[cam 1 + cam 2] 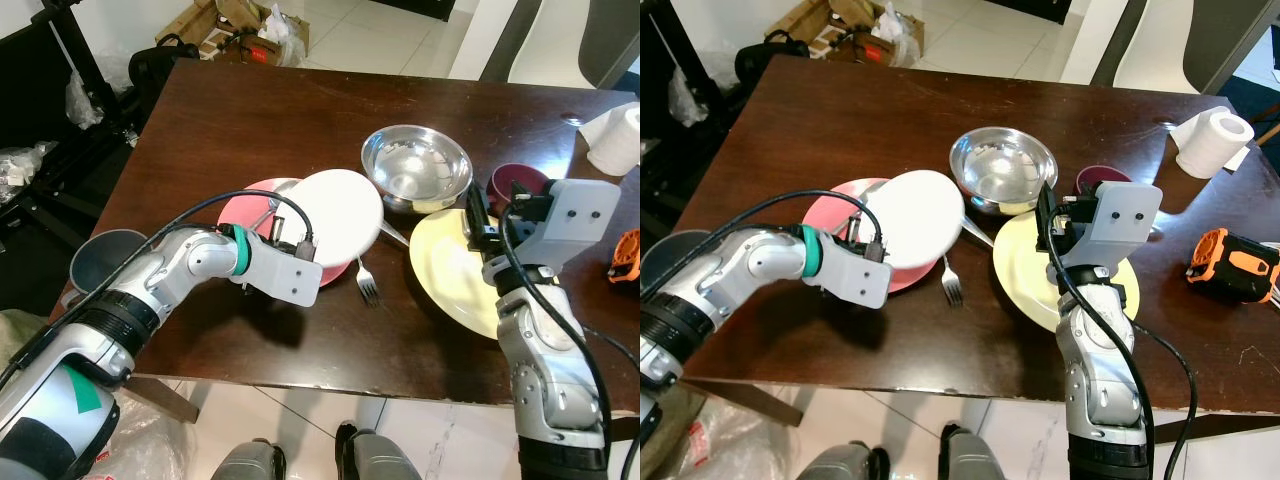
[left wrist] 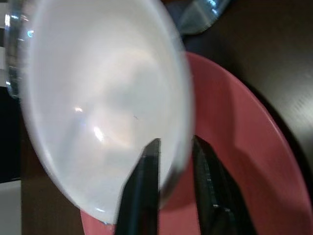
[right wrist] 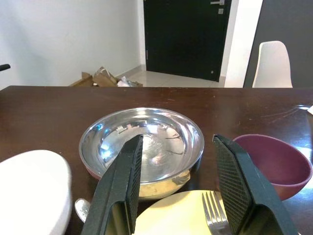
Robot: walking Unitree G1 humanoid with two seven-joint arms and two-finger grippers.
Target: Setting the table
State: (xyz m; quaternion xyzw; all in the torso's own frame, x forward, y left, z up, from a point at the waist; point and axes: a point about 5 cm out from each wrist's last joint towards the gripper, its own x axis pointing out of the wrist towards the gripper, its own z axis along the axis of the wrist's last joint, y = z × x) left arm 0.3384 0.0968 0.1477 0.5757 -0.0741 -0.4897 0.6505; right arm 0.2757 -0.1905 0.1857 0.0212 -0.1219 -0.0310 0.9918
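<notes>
On the dark table [image 1: 230, 120], the left gripper [image 2: 173, 161] reaches to the centre of the frame, its two fingers clamped on the near rim of the white bowl [image 1: 340, 213]; that bowl lies tilted over the pink plate [image 1: 243, 210], hiding most of it; in the head views the wrist housing covers the fingertips. The right gripper [image 3: 177, 183] hovers at the right above the yellow plate [image 1: 450, 270], jaws spread apart and holding nothing; the arm hides part of that plate. A steel bowl [image 1: 416, 166] sits behind, its base overlapping the yellow plate's far edge; a maroon bowl [image 3: 279, 161] stands just beside it. One fork [image 1: 367, 283] lies below the white bowl, another fork [image 3: 215, 213] is cut off at the frame edge. A paper roll [image 1: 1212, 140] sits upper right.
</notes>
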